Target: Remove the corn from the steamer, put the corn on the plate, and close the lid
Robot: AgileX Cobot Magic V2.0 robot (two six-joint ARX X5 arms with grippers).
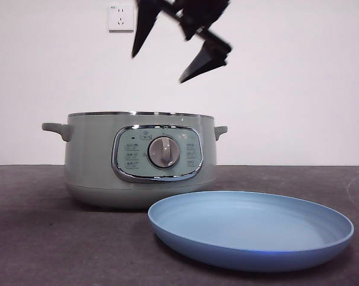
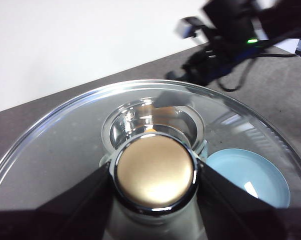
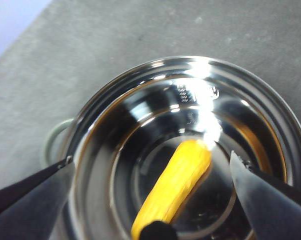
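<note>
Corn and my right gripper: the corn point(image 3: 176, 186) lies on the shiny floor of the steamer point(image 1: 141, 159), straight below my right gripper point(image 1: 167, 62). I judge this the arm for the pick, being already over the pot's mouth.
Long axis: in my right wrist view the cob runs away from me between the jaws, so a close would squeeze it across its width.
Right gripper state: jaws spread wide, nothing held, one to each side of the cob and well above the steamer's rim.
Right arm pose: hanging over the open pot, pointing down, somewhat tilted in the front view.
Left gripper point(image 2: 154, 177): clamped on the knob of the glass lid point(image 2: 65, 140), held clear of the pot.
Plate point(image 1: 251, 229): bare, on the table point(image 1: 24, 238) just in front of the steamer.
Next move, as I judge it: lower straight in, then close.
</note>
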